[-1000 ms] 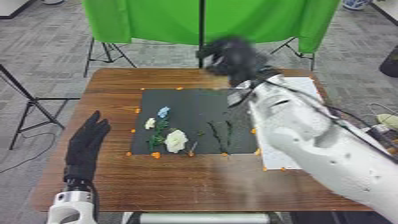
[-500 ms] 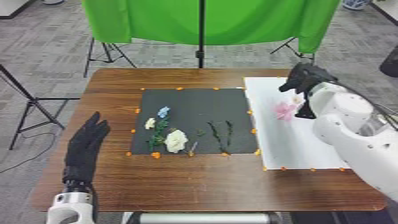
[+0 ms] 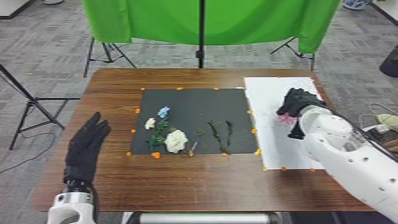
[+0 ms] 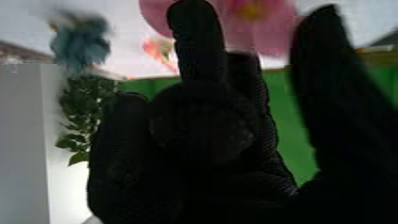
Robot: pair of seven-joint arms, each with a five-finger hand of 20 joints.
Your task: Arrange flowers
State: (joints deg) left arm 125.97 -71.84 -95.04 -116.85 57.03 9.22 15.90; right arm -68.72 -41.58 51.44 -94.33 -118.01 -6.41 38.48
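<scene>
My right hand [image 3: 300, 101] is over the white sheet [image 3: 277, 150], its fingers and thumb apart around a pink flower [image 3: 286, 119]. In the right wrist view, the right hand [image 4: 200, 130] has its fingers partly curled, with large pink petals [image 4: 258, 27] just beyond the fingertips; contact cannot be told. A blue flower [image 4: 80, 45] and green leaves [image 4: 82, 102] appear there too. On the dark mat [image 3: 200, 100] lie a blue flower [image 3: 163, 112], a small cream flower [image 3: 150, 123], a large white flower [image 3: 176, 141] and green stems [image 3: 229, 134]. My left hand [image 3: 84, 147] is held open beside the mat.
The brown table [image 3: 195, 182] extends in front of the mat and sheet. Orange tabs [image 3: 156, 155] line their edges. A green cloth [image 3: 160, 22] hangs behind the table, and a black tripod [image 3: 34, 102] stands at the left.
My right hand swung from above the table's back middle to the right-hand sheet, then came slightly nearer, around the pink flower. The left hand stayed put.
</scene>
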